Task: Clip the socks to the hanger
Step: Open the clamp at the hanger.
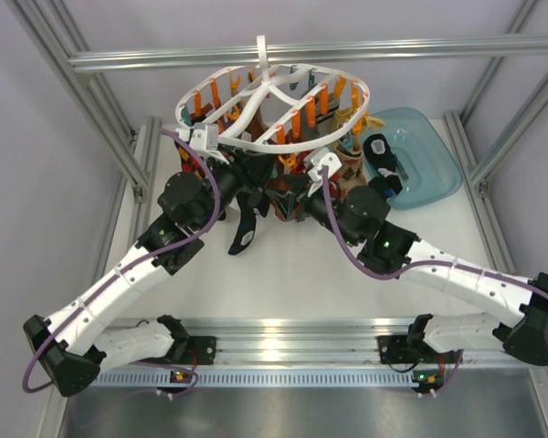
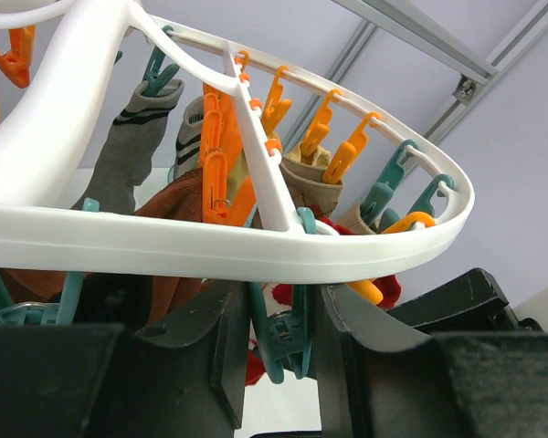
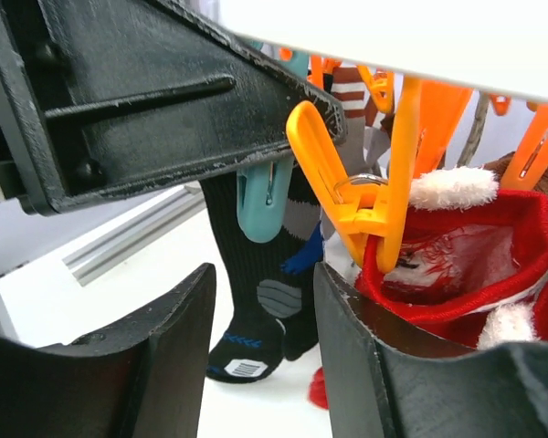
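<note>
Below, a white table (image 1: 283, 274) sits inside an aluminium frame (image 1: 393, 47). Upper centre hangs the round white plastic clip hanger (image 1: 267, 84). At mid-frame one dark navy sock (image 1: 240, 224) dangles upright from a teal clip (image 3: 265, 201), toe down. The left gripper (image 2: 283, 319) narrowly flanks the clip, grip unclear, and the right gripper (image 3: 263, 310) gapes empty.

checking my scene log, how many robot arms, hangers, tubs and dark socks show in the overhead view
robot arms: 2, left arm and right arm
hanger: 1
blue tub: 1
dark socks: 2, one hanging below the hanger, one in the tub
total: 6
</note>
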`<state>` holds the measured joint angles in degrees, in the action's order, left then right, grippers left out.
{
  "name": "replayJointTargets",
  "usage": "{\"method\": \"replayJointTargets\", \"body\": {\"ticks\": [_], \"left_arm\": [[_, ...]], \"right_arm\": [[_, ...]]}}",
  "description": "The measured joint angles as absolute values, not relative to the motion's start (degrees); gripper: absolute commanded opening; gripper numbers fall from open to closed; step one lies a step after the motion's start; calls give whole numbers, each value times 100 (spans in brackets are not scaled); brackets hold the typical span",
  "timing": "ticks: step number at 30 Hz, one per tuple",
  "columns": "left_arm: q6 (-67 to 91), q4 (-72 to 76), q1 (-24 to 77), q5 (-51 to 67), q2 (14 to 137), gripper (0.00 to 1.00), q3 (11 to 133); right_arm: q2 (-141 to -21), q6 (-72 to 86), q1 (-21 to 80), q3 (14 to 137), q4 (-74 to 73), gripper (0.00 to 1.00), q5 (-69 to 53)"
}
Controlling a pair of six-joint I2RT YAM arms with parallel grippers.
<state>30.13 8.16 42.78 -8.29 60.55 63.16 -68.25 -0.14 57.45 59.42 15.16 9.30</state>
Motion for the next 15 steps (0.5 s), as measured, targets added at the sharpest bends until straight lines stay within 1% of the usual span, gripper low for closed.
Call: {"method": "replayJointTargets", "body": {"ticks": [10, 14, 15], "left_arm": [[3035, 823, 4261, -725, 6055, 0, 6316], [3057, 873, 4246, -657, 6053, 0, 6294], [3061, 895, 4246, -639, 6053, 0, 6281]], "right_arm": [[-6943, 167, 5658, 6206, 1806, 46, 823], [-7004, 187, 5649, 6206, 1916, 38, 762], [-7026, 198, 5649, 6206, 1927, 35, 746]]}}
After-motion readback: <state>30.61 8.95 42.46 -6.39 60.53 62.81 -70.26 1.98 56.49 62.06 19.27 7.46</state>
